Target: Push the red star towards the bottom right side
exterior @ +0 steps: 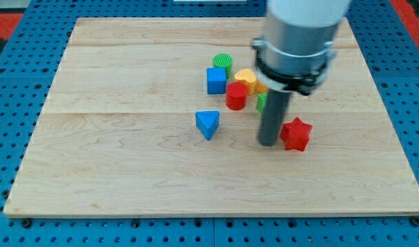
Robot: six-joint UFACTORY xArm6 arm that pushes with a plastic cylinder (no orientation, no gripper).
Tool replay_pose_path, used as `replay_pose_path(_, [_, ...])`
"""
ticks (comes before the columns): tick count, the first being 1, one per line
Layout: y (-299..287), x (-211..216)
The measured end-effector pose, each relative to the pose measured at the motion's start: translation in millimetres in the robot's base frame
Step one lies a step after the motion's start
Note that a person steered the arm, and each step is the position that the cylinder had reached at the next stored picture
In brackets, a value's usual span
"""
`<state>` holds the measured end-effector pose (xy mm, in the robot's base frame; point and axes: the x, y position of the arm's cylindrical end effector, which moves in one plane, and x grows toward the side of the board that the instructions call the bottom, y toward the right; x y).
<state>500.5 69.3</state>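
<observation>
Red, the star (295, 134) lies right of the table's (113, 178) middle, apart from the other blocks. We see my tip (267, 143) just at its left side, touching or nearly so. We have no claw, only the rod, holding nothing. Toward the top edge sit the red cylinder (236, 96), blue cube (216, 80), green cylinder (223, 63) and yellow block (246, 78). The blue triangle (208, 124) lies alone near the middle.

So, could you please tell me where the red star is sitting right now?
The red star lies right of the board's centre in the camera view, directly to the right of my tip, below and apart from the cluster of other blocks.
</observation>
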Motion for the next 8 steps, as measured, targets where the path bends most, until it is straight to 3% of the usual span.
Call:
replay_pose_path(2, [40.0, -42.9])
replay_pose_path(3, [74.1, -6.0])
replay_pose_path(4, [59.6, -15.2])
replay_pose_path(5, [101.4, -18.2])
replay_pose_path(7, [115.9, 40.3])
replay_pose_path(8, [111.7, 15.9])
